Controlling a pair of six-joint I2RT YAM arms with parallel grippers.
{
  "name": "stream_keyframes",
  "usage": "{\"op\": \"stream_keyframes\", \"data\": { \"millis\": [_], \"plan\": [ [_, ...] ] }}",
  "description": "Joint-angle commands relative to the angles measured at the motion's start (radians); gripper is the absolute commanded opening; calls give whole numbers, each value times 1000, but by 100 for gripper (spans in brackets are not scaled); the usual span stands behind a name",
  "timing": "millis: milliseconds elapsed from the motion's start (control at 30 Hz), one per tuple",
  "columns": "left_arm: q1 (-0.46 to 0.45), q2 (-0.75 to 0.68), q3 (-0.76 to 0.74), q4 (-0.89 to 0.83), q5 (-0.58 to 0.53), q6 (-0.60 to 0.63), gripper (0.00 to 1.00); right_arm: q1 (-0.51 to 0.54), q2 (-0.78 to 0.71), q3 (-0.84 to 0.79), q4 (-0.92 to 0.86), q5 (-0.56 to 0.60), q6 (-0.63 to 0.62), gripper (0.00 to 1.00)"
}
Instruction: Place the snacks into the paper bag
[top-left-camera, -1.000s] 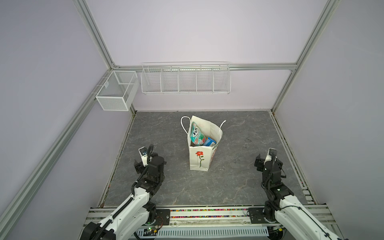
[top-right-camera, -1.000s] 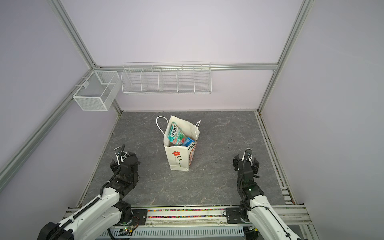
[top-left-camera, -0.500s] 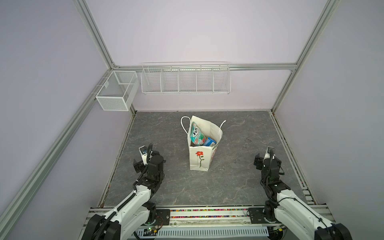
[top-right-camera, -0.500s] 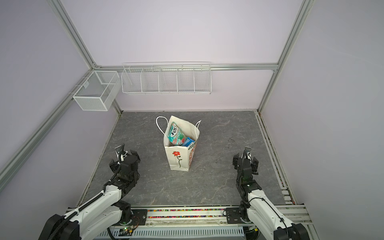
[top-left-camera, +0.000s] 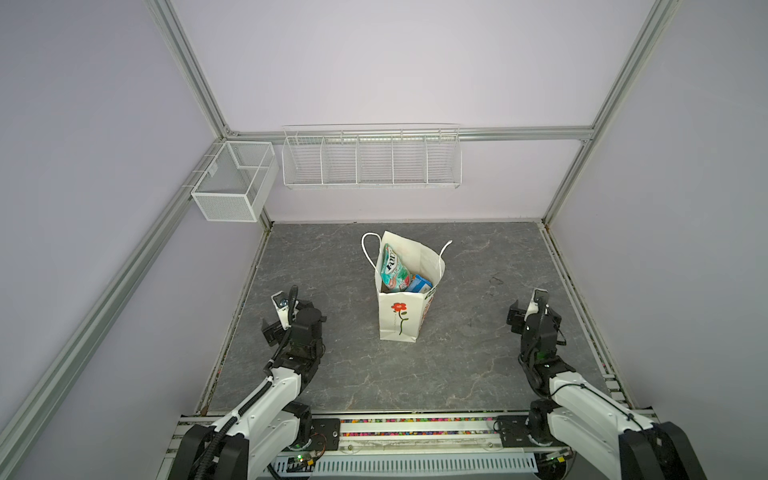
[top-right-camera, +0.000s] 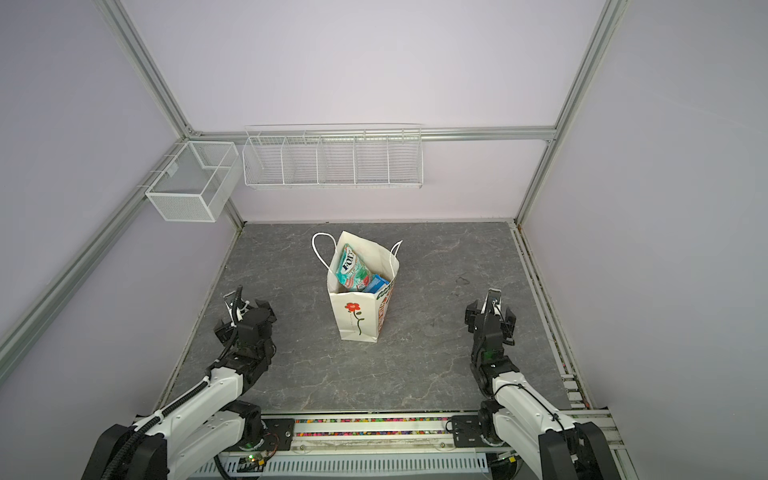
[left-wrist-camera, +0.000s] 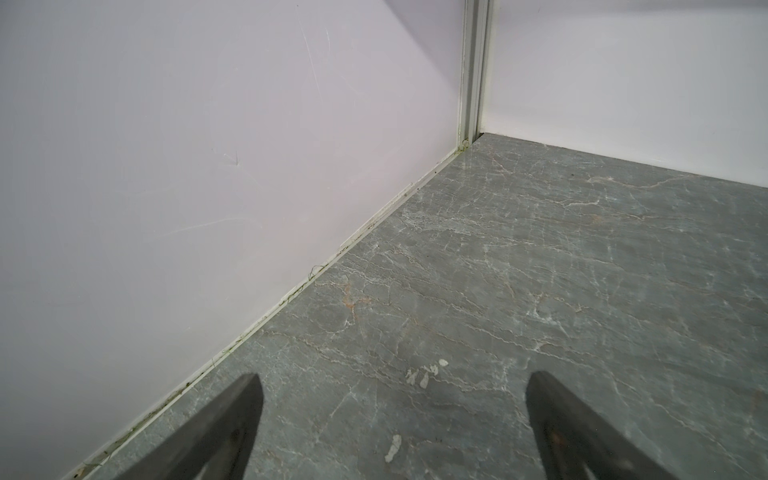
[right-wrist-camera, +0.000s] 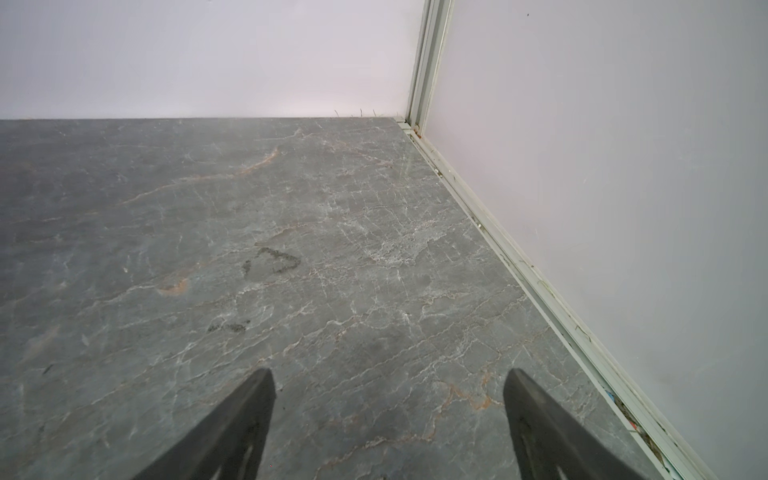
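Note:
The white paper bag (top-left-camera: 401, 320) (top-right-camera: 357, 322), with a red flower on its front, stands upright and open near the middle of the grey floor in both top views. Inside it a teal FOX'S snack bag (top-left-camera: 394, 268) (top-right-camera: 352, 268) leans against the left wall, with a blue pack (top-left-camera: 419, 284) (top-right-camera: 379, 283) beside it. Other snacks are hidden. My left gripper (top-left-camera: 291, 322) (left-wrist-camera: 392, 382) hovers low, well left of the bag, open and empty. My right gripper (top-left-camera: 534, 318) (right-wrist-camera: 388, 376) is far right of the bag, also open with only bare floor between its fingers.
A long white wire basket (top-left-camera: 372, 160) hangs on the back wall and a mesh basket (top-left-camera: 232, 187) on the left wall. The left gripper faces the left wall corner, the right one the right wall corner. The arms' rail (top-left-camera: 415, 426) runs along the front.
The left jaws have spread a little wider. Both arms have barely moved. The bag and its contents have not moved.

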Motion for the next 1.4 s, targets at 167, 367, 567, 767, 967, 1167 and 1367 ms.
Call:
{"op": "stream_keyframes", "data": {
  "millis": [167, 367, 567, 767, 967, 1167, 1367],
  "plan": [
    [66, 21, 14, 81, 38, -27, 99, -39, 47, -17, 166, 7, -20, 89],
    [90, 38, -3, 155, 46, -30, 99, -49, 162, -15, 315, -15, -35, 89],
    [99, 79, -4, 224, 25, -13, 99, -49, 211, -33, 418, -27, -43, 89],
    [100, 65, -36, 299, 31, 8, 99, -50, 239, -66, 519, -5, -41, 89],
    [101, 41, -86, 342, 30, 14, 99, -53, 301, -42, 554, -27, -50, 89],
    [101, 52, -98, 384, 45, 29, 99, -55, 324, -32, 572, -23, -56, 89],
    [101, 102, -91, 442, 66, 55, 99, -74, 455, -63, 786, -61, -90, 89]
  ]
}}
